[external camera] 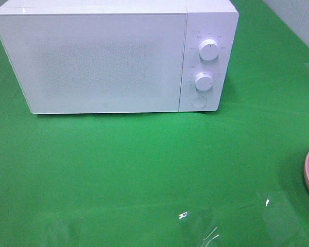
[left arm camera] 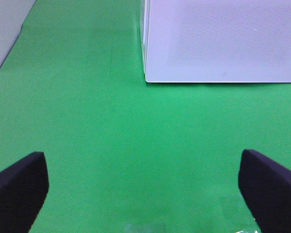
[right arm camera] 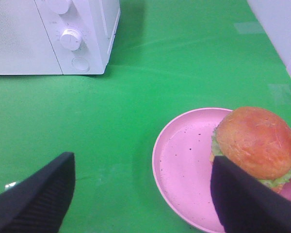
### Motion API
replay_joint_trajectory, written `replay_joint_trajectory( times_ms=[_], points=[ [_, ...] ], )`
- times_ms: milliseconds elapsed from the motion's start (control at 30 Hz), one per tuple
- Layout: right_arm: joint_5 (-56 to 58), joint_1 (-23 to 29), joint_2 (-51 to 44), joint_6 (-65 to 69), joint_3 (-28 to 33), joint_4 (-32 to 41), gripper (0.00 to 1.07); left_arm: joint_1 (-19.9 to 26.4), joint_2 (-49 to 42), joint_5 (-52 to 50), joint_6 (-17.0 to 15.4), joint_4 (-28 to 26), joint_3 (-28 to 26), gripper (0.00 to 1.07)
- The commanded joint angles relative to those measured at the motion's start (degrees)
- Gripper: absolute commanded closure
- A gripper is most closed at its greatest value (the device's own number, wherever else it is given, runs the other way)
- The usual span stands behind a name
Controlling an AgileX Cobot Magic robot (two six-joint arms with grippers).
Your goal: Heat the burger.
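The burger [right arm camera: 256, 143] sits on a pink plate [right arm camera: 184, 165] at the bench's [external camera: 144, 170] right edge. The microwave [external camera: 103, 56] stands shut at the back. Left gripper [left arm camera: 145, 189] and right gripper [right arm camera: 140, 194] are both spread, empty.

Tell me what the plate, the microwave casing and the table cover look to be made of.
Plate: matte speckled pink, probably ceramic or melamine.
Microwave: white casing, likely painted metal or plastic, smooth with a dotted door panel.
Table cover: green, seemingly under clear film, given glare and creases.
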Motion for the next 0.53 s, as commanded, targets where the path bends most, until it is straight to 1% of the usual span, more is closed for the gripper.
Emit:
replay_joint_trajectory(
  times_ms=[33, 533],
  points=[
    [-0.7, -0.2, -1.4, 0.2, 0.1, 0.0, 0.34, 0.1, -1.3, -0.3, 0.1, -0.3, 0.2, 0.06],
    [-0.7, -0.2, -1.4, 0.2, 0.1, 0.0, 0.34, 0.1, -1.3, -0.3, 0.1, -0.3, 0.2, 0.06]
  ],
)
